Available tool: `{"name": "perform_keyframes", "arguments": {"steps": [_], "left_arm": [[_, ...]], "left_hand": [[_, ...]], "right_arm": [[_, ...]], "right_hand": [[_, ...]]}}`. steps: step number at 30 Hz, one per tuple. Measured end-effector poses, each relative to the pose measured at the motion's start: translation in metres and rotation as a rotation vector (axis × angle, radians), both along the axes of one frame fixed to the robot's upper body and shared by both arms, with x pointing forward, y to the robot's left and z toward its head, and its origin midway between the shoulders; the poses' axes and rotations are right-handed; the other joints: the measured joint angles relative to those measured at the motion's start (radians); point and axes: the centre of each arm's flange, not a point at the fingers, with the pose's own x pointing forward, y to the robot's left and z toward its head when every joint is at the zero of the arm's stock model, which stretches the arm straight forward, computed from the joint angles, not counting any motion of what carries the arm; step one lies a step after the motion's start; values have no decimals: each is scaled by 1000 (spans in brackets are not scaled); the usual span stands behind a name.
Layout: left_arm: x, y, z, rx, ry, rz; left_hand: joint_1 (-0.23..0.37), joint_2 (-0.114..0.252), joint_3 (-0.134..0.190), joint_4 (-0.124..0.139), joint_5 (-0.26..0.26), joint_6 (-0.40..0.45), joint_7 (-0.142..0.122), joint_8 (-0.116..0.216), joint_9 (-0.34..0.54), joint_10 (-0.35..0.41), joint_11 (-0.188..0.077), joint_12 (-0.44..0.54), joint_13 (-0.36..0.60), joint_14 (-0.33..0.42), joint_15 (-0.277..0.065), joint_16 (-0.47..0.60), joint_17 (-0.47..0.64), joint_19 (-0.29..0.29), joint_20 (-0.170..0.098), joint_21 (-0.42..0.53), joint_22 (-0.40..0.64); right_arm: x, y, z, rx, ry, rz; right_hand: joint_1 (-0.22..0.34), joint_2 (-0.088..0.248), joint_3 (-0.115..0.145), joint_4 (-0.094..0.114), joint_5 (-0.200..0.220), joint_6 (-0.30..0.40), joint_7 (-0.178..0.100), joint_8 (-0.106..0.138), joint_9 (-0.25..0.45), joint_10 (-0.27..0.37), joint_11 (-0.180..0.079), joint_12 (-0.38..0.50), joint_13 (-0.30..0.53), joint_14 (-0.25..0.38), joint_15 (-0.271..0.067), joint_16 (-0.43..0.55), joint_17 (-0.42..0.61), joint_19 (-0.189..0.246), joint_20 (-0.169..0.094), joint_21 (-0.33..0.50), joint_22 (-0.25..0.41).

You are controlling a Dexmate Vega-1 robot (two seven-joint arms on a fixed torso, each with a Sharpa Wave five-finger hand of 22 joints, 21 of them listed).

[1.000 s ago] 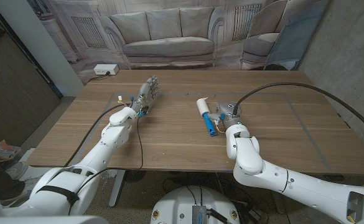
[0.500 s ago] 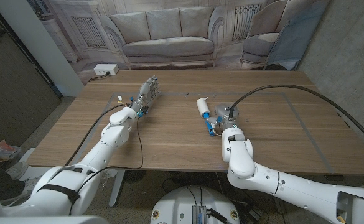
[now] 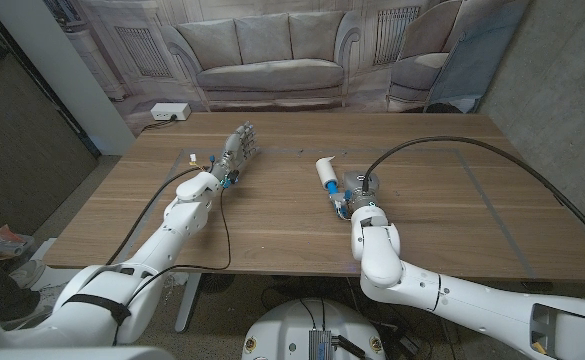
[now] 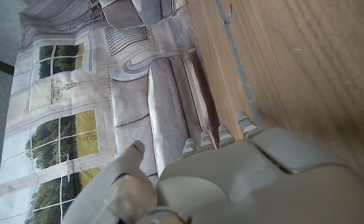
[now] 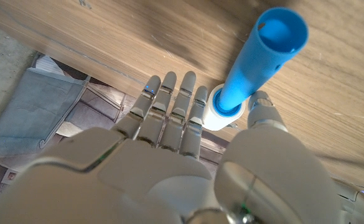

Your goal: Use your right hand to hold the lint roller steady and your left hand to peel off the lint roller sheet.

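Roller: lint roller is seen lying on the wooden worktop, white roll end pointed toward the far edge, blue handle toward the robot.
Right hand: right hand is placed at the handle end of the lint roller; in the right wrist view its fingers are stretched out straight just beside the handle, with the thumb on the handle's other side, and nothing is gripped.
Left hand: left hand is held well apart from the lint roller, toward the worktop's far left, fingers extended and apart, nothing held.
Socket box: white box is seen at the far edge, beyond the left hand.
Backdrop: printed sofa scene is hung behind the worktop.
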Motion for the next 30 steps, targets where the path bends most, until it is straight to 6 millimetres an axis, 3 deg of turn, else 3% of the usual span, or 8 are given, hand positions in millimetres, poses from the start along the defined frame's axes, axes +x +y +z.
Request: {"name": "perform_keyframes", "arguments": {"steps": [4,12,16,19,25,30], "left_arm": [[1,0,0,-1,1,0],[2,-1,1,0,-1,-9],[3,-2,1,1,-2,-12],[4,-2,1,2,0,-14],[5,-3,2,1,-1,-15],[7,-2,3,2,0,-14]], "left_hand": [[0,0,0,0,0,5,5,0,0,0,0,0,0,0,0,0,0,0,0,0,1],[-7,-7,-7,7,-7,11,0,0,0,0,0,0,0,0,0,0,0,-2,2,0,5],[-11,-11,-11,11,-7,11,-1,0,0,0,0,0,0,0,0,0,0,-2,2,0,5],[-11,-11,-11,11,-7,16,-5,0,0,0,0,0,0,0,0,0,0,-2,2,0,5],[-19,-8,-15,15,-7,16,-5,0,0,0,0,0,0,0,0,0,0,-2,2,0,5],[-28,-17,-15,15,-7,16,-5,0,0,0,0,0,0,0,0,0,0,-2,2,0,5]], "right_arm": [[1,0,-1,-9,8,-7],[5,2,-2,-39,11,-47],[6,1,-3,-47,18,-68],[8,1,-3,-56,23,-90],[12,0,-3,-64,48,-118],[17,-3,-2,-66,70,-137]], "right_hand": [[51,12,15,-14,15,-11,-3,0,0,-10,1,0,5,0,0,-4,3,0,0,0,0],[217,79,82,-21,51,-35,-16,-16,-6,-22,-18,9,10,4,-4,-4,12,26,-26,5,5],[258,95,92,-19,54,-50,-24,-28,-6,-29,-26,9,10,4,-4,-6,16,36,-25,13,4],[292,103,94,-17,50,-83,-21,-45,-9,-34,-31,9,10,15,-5,-6,24,71,-23,30,4],[330,120,98,-12,37,-82,-23,-53,-11,-19,-45,23,9,119,-11,35,41,151,-25,81,14],[376,128,96,-10,11,8,-30,-37,-14,39,-41,47,8,229,-37,88,68,204,-28,155,42]]}}
